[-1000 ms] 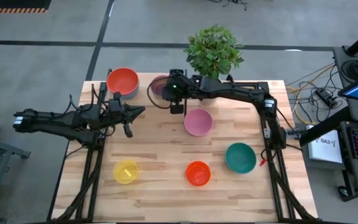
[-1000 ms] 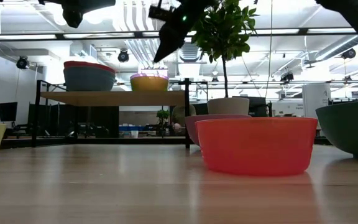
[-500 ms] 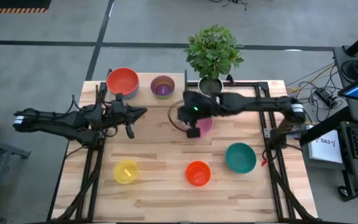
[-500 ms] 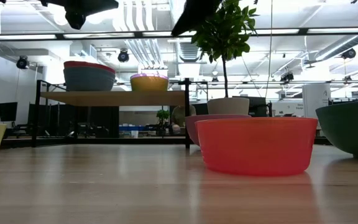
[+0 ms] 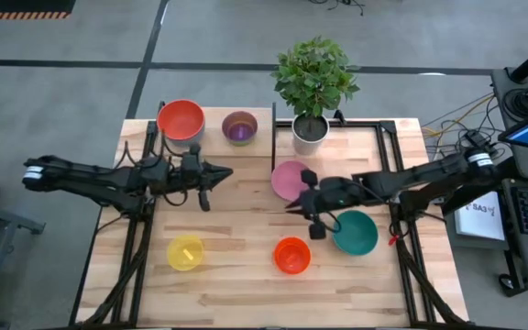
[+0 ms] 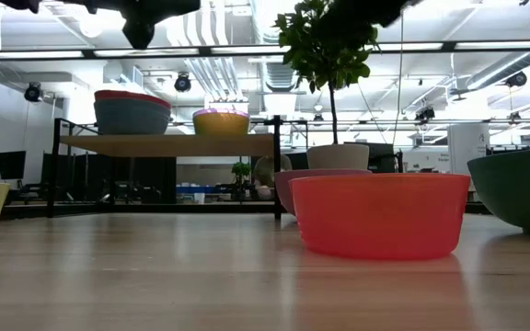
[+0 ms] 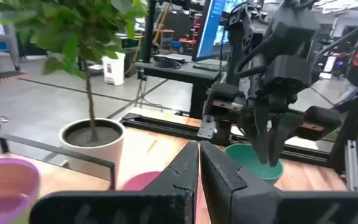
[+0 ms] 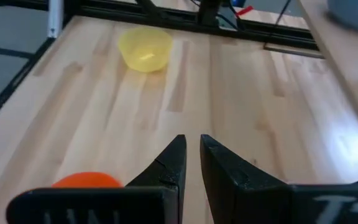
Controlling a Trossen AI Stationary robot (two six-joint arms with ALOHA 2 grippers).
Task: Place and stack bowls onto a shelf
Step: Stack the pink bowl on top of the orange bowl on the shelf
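Bowls spread over table and shelf, both grippers empty above the table.
Left gripper (image 5: 216,172) clenched shut, holding nothing; just behind it on the shelf (image 5: 211,122) sit the red bowl (image 5: 181,119), stacked on another, and the purple bowl (image 5: 239,127); yellow bowl (image 5: 185,252) lies on its near side. Right gripper (image 5: 312,220) has fingers nearly together with a slim gap, grasping nothing; pink bowl (image 5: 289,179) just behind it, orange bowl (image 5: 291,255) in front, teal bowl (image 5: 355,232) right beside it.
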